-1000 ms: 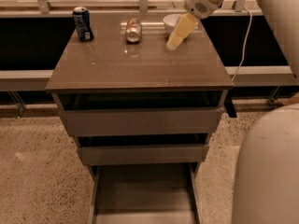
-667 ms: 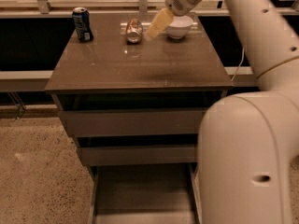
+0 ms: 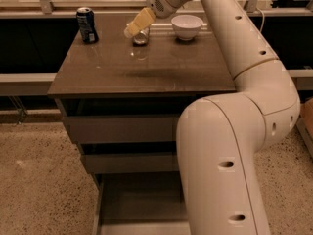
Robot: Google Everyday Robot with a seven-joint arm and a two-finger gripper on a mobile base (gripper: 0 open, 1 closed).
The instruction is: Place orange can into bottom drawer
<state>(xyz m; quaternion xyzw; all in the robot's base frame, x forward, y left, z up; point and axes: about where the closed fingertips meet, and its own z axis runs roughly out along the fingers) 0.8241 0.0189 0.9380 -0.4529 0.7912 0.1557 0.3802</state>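
Observation:
The orange can stands near the back of the cabinet top, mostly hidden behind my gripper. My gripper has yellowish fingers and hangs just above and in front of the can, at its top left. The bottom drawer is pulled open below the cabinet, a wide shallow tray, partly hidden by my arm.
A dark blue can stands at the back left of the cabinet top. A white bowl sits at the back right. My large white arm fills the right foreground. Two upper drawers are slightly ajar.
My gripper has moved left from beside the bowl to right over the orange can. My arm now fills more of the right of the view.

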